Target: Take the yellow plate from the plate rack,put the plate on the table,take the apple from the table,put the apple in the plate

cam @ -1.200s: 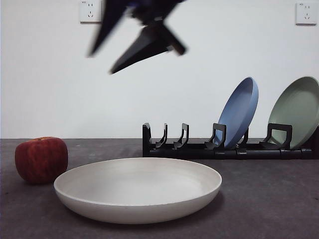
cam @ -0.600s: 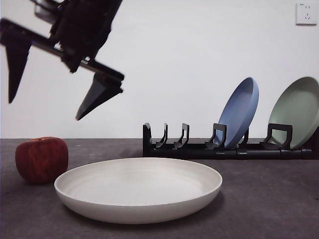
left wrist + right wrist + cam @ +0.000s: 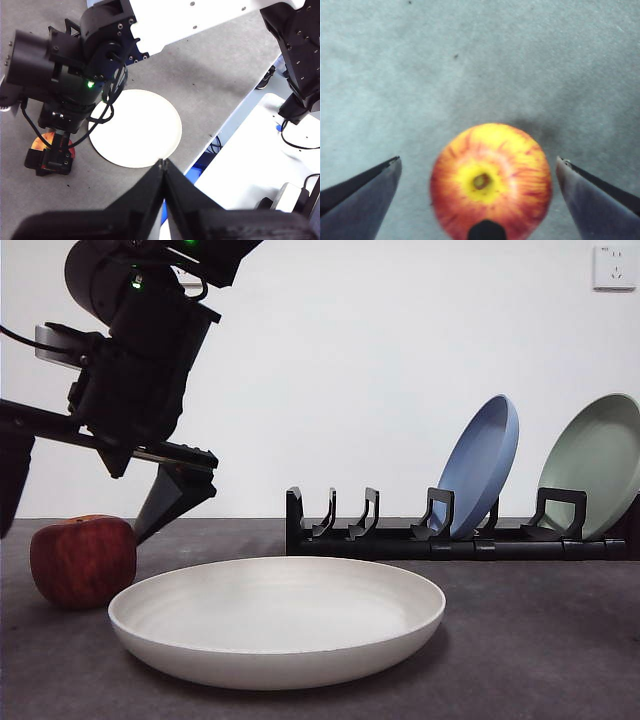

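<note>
The red apple (image 3: 83,560) sits on the dark grey table (image 3: 540,640) at the left; from above its yellowish stem patch shows (image 3: 492,180). The cream yellow plate (image 3: 277,620) lies flat on the table just right of the apple, and also shows in the left wrist view (image 3: 137,127). My right gripper (image 3: 70,530) is open, one jaw on each side just above the apple (image 3: 42,142), not touching it. My left gripper (image 3: 162,164) is shut and empty, high above the table's near edge. The black plate rack (image 3: 400,535) stands behind the plate.
A blue plate (image 3: 485,460) and a pale green plate (image 3: 595,465) stand tilted in the rack's right half. The rack's left prongs (image 3: 345,515) hold nothing. A white wall with sockets is behind.
My right arm has come down and to the left, from high above the plate to the apple, its open jaws now straddling it. The plate and apple have not moved.
</note>
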`<state>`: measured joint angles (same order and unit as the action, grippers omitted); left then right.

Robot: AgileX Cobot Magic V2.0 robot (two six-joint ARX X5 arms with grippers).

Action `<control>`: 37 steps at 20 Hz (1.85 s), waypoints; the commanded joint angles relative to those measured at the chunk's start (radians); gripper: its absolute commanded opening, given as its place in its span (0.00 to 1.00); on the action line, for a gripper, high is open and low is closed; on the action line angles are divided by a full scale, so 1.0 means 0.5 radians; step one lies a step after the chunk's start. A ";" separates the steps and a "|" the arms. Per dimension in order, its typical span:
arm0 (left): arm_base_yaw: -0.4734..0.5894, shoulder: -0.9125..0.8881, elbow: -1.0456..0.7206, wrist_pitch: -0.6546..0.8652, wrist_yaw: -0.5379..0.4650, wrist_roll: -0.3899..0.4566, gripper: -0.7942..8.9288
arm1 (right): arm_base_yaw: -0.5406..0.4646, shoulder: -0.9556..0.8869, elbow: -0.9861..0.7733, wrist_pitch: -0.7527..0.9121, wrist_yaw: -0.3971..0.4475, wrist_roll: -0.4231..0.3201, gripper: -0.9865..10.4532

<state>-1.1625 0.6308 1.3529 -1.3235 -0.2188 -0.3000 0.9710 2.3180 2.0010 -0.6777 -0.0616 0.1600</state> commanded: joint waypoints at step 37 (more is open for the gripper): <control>-0.003 -0.004 -0.009 0.006 -0.559 0.063 0.08 | 0.006 -1.247 -1.417 0.092 0.281 -0.318 0.08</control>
<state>-1.1625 0.6308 1.3529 -1.3239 -0.4915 -0.2779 0.9710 1.6955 1.2976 -0.6434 0.0788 -0.0113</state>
